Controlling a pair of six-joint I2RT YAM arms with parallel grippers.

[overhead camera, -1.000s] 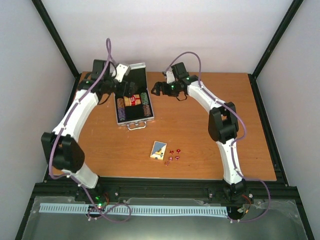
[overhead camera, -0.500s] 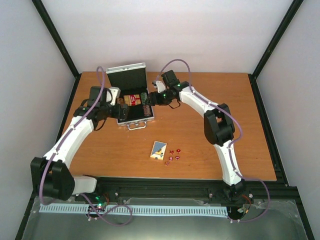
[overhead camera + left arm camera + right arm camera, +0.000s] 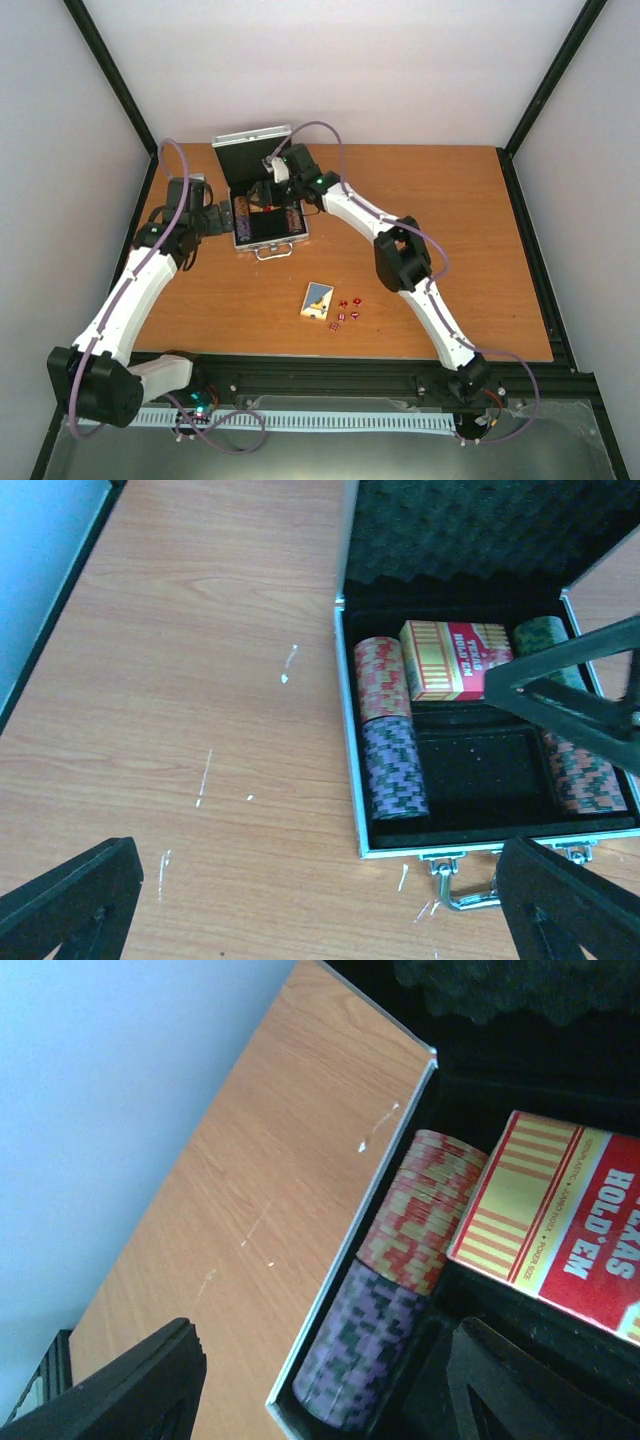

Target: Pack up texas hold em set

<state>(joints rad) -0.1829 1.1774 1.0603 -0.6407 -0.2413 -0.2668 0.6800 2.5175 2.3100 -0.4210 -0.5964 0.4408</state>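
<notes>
The silver briefcase (image 3: pixel 296 237) lies open on the table, lid (image 3: pixel 253 157) upright. Inside it are a red-yellow chip stack (image 3: pixel 382 678), a purple stack (image 3: pixel 393 770), a green stack (image 3: pixel 541 638), a red stack (image 3: pixel 585 772) and the red card deck (image 3: pixel 455 658). My right gripper (image 3: pixel 262 192) hangs open over the case's left side; the purple stack (image 3: pixel 360 1360) and the case wall sit between its fingers (image 3: pixel 130 1385), untouched. My left gripper (image 3: pixel 215 218) is open, just left of the case. The blue-yellow deck (image 3: pixel 318 300) and red dice (image 3: pixel 346 309) lie on the table nearer the front.
The case's metal handle (image 3: pixel 468 892) sticks out toward the near side. Bare wood (image 3: pixel 200 680) stretches left of the case up to the black frame rail (image 3: pixel 148 190). The right arm's elbow (image 3: pixel 400 260) hangs over the table's middle.
The right gripper swung left from beside the case to over its left compartments, and its jaws narrowed somewhat. The left gripper drew back out of the case to its left side.
</notes>
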